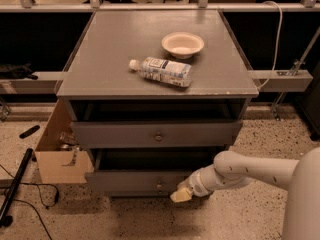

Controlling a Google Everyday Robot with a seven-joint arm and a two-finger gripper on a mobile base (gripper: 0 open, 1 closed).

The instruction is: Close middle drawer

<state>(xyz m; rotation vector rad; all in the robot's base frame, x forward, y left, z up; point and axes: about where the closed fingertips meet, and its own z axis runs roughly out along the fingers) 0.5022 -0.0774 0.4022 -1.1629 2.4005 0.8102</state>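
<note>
The middle drawer (135,180) is the lower of the two grey drawer fronts that show. It has a small round knob (159,185) and stands partly pulled out, with its dark inside showing above the front panel. My gripper (181,195) is low at the drawer's front, just right of and below the knob. Its yellowish tips are pressed against the panel. The fingers are partly open with nothing between them. The white arm (250,171) reaches in from the right.
The other drawer front (156,133) above is slightly ajar. On the grey tabletop (100,59) lie a plastic bottle (162,71) and a bowl (183,44). A cardboard box (57,156) stands at the cabinet's left, with cables and a black pole (12,189) on the floor.
</note>
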